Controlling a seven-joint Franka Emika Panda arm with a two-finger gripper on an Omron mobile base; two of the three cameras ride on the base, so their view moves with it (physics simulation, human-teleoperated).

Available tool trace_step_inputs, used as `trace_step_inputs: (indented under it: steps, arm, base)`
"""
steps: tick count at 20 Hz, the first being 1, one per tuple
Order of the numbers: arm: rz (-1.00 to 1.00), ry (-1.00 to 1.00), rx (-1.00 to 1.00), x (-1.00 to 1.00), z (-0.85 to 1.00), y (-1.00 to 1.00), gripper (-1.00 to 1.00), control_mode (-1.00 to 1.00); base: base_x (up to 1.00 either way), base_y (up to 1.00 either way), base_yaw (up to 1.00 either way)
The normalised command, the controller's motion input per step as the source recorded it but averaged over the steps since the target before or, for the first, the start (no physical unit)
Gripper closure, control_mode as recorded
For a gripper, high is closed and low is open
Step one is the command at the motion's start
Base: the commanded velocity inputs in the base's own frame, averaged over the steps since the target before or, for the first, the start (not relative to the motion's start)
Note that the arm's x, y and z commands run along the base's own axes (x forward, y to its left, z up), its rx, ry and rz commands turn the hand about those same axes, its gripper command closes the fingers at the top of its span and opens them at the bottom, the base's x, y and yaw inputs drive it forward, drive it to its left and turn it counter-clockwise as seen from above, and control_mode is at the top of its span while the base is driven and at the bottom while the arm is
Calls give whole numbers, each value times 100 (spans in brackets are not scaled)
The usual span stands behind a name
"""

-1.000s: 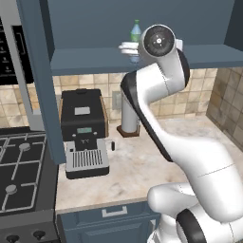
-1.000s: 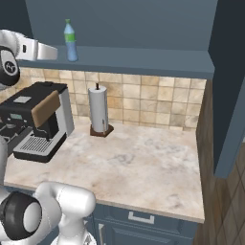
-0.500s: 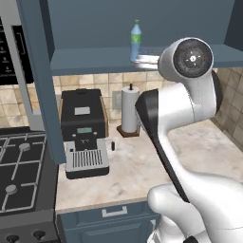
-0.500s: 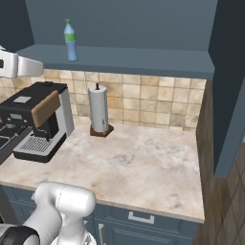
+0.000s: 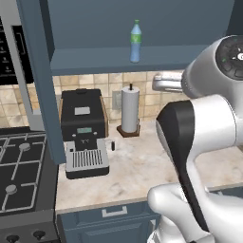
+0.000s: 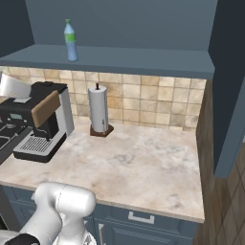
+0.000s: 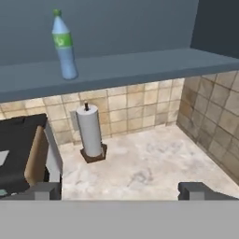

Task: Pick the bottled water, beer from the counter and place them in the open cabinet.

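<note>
The bottled water point(image 5: 135, 40), light blue with a green cap and label, stands upright on the shelf of the open cabinet point(image 5: 95, 61). It also stands there at the left in the right base view point(image 6: 70, 40) and in the hand view point(image 7: 64, 46). My gripper point(image 7: 120, 192) is open, its dark fingertips point(image 7: 46, 190) wide apart with nothing between them. It hangs back from the shelf, well below and in front of the bottle, above the counter point(image 7: 154, 163). The beer is out of view.
A black coffee machine point(image 5: 84, 133) and a paper towel roll on its stand point(image 5: 129, 110) stand on the counter point(image 5: 137, 166) against the tiled wall. A stove point(image 5: 19, 175) lies to the left. The cabinet's tall door point(image 5: 42, 80) hangs open, and my arm point(image 5: 204, 142) fills the right.
The hand has drawn back and down from the shelf, away from the bottled water, which stays standing there. The jaws have stayed open.
</note>
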Motion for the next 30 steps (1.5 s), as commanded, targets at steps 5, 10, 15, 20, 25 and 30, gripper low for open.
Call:
trace_step_inputs:
  steps: [5,10,15,20,25,30]
  arm:
    - [0,38,22,-52,-54,-19,-100,-100]
    - [4,41,11,-9,-75,-30,-100,-100]
    - [2,27,-4,1,-83,-22,-100,-100]
    - [3,14,-15,22,-96,-43,-100,-100]
    - [4,0,-10,23,-82,-38,-100,-100]
    - [6,7,0,32,-32,-16,-100,-100]
  base:
    - [0,0,0]
    - [0,0,0]
    - [0,0,0]
    - [0,0,0]
    - [0,0,0]
    - [0,0,0]
